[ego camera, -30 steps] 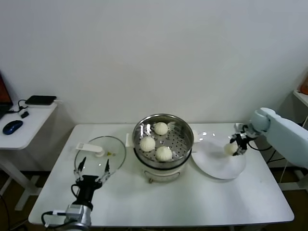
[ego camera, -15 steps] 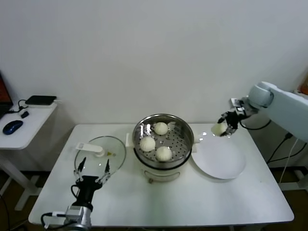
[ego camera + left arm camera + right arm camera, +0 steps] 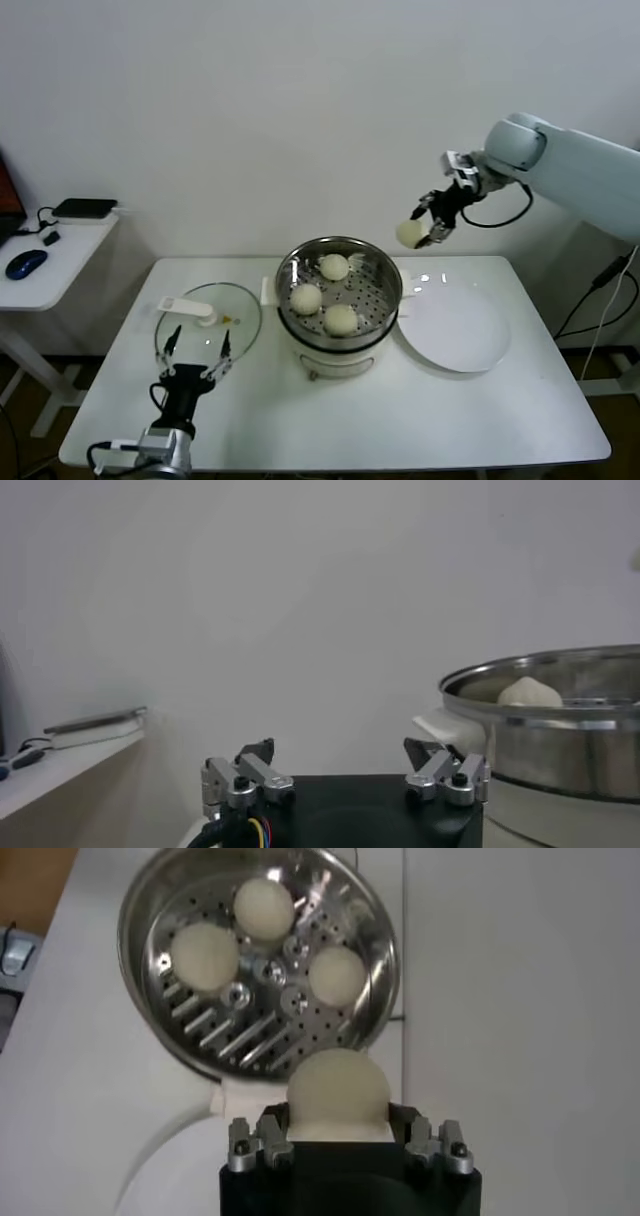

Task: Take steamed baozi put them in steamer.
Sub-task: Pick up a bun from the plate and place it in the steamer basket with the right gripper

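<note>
- Right wrist view: right hand [image 3: 338, 1138] body cuts off the lower part of the held baozi [image 3: 338, 1093]; fingertips partly hidden behind it.
- Left wrist view: steamer [image 3: 560, 720] cut off at frame edge; one bun just visible over its rim.
- Right hand [image 3: 432, 222] raised in air, above and beyond steamer's [image 3: 340, 290] right rim, arm reaching in from right; fingers pinched on the baozi [image 3: 409, 234].
- Three baozi [image 3: 341, 319] lie on steamer's perforated floor.
- Left hand [image 3: 190, 350] low at bench's [image 3: 300, 420] near-left edge, fingers spread, holding nothing.
- White bench carries glass lid [image 3: 208, 316] left of steamer, white plate [image 3: 456, 328] right of it.
- White wall behind; side desk [image 3: 40, 275] far left w/ mouse [image 3: 25, 263].
</note>
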Controlling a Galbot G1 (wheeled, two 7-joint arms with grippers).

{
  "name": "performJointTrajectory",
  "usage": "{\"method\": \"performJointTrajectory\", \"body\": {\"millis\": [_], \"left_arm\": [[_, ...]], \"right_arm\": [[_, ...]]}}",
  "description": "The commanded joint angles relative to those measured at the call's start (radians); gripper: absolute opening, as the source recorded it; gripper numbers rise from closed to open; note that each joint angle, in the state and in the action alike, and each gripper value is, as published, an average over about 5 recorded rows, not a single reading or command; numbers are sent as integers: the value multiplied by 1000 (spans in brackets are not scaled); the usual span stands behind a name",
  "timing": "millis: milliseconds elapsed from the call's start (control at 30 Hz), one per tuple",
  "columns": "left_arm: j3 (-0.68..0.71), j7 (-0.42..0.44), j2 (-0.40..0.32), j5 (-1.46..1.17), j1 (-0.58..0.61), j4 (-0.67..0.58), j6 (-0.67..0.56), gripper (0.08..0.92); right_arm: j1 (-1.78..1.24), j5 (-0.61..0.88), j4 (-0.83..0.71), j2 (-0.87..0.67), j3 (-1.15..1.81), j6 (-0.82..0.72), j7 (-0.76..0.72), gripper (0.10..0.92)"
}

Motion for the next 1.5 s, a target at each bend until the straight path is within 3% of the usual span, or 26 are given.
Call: {"method": "performJointTrajectory", "body": {"millis": [33,1500], "left_arm": [[-3,-1,0,1,0,-1,-3,823],[-25,0,2,-20,-1,19,-16,823]], "right_arm": [[26,101,6,161,-51,-33,17,653],[-212,-94,-81,212,-34,-25,32,662]]}}
